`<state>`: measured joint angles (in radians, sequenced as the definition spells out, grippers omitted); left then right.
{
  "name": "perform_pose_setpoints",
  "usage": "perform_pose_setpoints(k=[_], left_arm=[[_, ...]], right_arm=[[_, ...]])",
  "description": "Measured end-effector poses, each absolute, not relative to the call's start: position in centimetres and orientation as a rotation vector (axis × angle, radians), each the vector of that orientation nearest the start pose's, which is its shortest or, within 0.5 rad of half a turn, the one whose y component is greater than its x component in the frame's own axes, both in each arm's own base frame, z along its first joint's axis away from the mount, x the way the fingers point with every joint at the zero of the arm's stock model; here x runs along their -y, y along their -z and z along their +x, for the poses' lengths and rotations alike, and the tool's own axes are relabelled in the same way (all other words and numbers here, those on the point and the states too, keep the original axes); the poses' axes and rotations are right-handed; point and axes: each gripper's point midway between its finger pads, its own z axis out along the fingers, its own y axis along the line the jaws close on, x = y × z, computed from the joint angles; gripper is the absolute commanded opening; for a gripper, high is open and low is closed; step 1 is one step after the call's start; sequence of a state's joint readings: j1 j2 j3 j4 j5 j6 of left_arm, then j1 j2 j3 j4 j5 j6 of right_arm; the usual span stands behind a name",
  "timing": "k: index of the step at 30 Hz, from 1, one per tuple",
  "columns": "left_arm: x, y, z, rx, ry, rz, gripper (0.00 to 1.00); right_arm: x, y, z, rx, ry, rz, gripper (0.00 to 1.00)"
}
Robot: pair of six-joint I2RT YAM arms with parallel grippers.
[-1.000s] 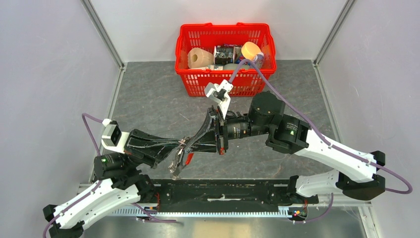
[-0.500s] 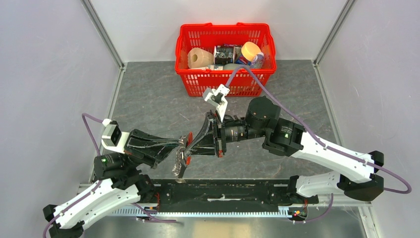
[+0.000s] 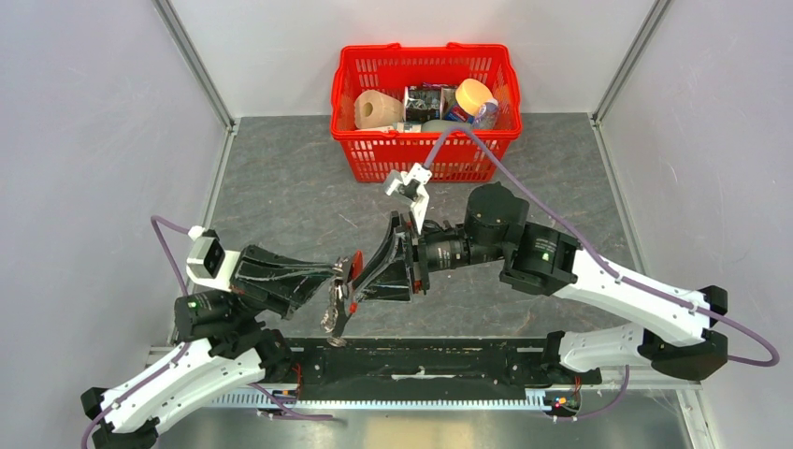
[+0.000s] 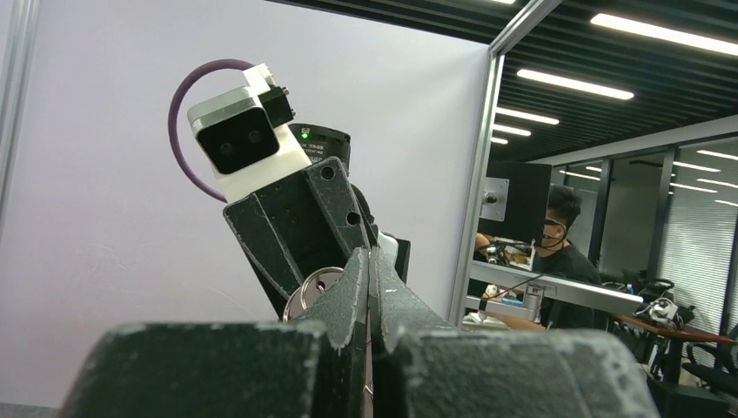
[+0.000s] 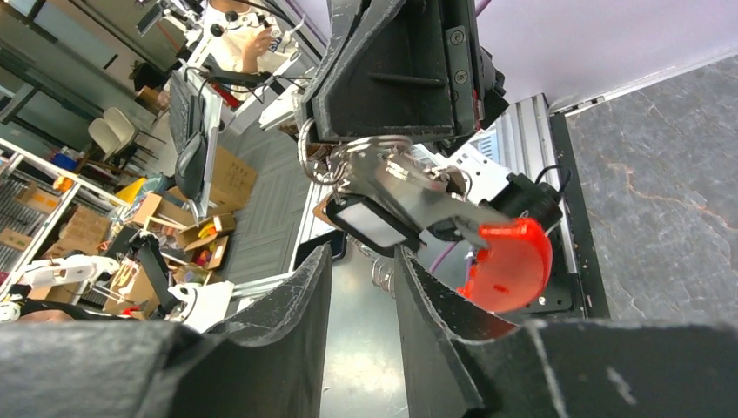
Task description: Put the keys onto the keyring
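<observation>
The small white tag (image 5: 372, 222) on the keyring (image 5: 418, 193) is too blurred to read. At centre frame the keyring hangs from the left gripper (image 5: 392, 135), its claw pressed together on the silvery rings. The right gripper (image 5: 361, 254) stands close just to the right. A grey stone-patterned table (image 3: 281, 178) carries a red basket (image 3: 374, 154) at upper middle, between pale walls (image 3: 93, 140).

No text, label or number can be read anywhere.

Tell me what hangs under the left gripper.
The shut left gripper holds the keyring: silvery rings, a white tag and a red disc dangle below it. The fingers cover where it is pinched, and the overlapping metal pieces partly hide one another.
</observation>
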<state>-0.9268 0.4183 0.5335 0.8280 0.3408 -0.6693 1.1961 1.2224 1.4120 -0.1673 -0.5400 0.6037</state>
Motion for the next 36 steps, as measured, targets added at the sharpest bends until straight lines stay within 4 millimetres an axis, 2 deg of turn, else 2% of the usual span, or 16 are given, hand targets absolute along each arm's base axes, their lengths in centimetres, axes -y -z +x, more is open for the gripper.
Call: perform_pose_setpoints(k=[3,8,12,16,23,36], left_arm=[[19.0,-47.7,3.9,-0.638,1.629,0.456,0.02],[18.6,-48.1,3.8,-0.623,1.628,0.443,0.02],[18.4,-48.2,4.1,-0.620,1.629,0.416,0.02],[18.3,-48.1,4.5,-0.623,1.633,0.387,0.02],[18.3,-48.1,4.9,-0.624,1.640,0.354,0.02],[18.2,-48.1,5.2,-0.630,1.640,0.332,0.02]], right_arm=[[-38.0,-44.1,3.5,-1.579,-1.719,-1.017,0.41],[-36.5,-46.5,3.5,-1.510,-1.681,-1.000,0.41],[-36.2,-48.1,3.7,-1.461,-1.678,-0.982,0.42],[-36.9,-47.9,4.0,-1.465,-1.675,-0.978,0.45],[-38.8,-46.2,4.8,-1.519,-1.658,-0.987,0.47],[-39.4,-47.7,5.2,-1.451,-1.658,-0.976,0.46]])
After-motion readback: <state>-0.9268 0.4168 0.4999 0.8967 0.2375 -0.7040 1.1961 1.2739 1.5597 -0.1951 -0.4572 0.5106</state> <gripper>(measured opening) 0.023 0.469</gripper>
